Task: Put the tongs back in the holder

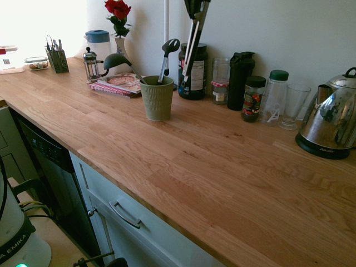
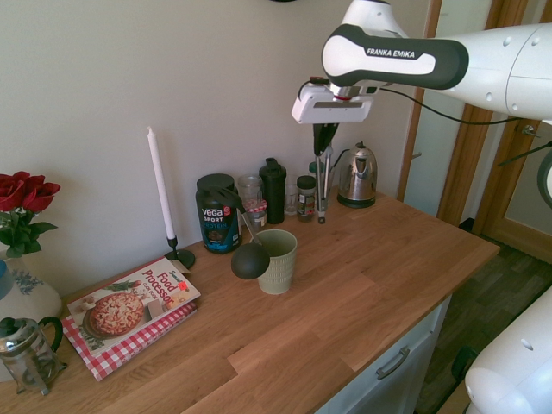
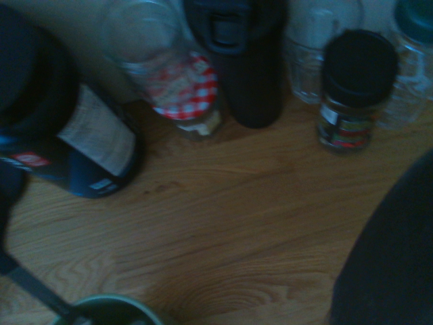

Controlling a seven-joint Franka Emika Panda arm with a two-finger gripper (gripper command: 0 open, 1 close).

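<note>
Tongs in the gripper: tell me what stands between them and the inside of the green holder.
The tongs hang above the counter beside the holder. Nothing visible blocks the way across, but the black ladle and another utensil rise from its mouth and may crowd the tips going in.

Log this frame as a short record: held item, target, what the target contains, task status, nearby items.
held item: tongs, hanging tips down from the shut claw
target: green ribbed holder, upright on the wooden counter
target contents: black ladle and a black-and-grey utensil
task status: tongs not yet in the holder; held above the counter, beside it
near the wall: black tub, black shaker bottle, steel kettle
</note>
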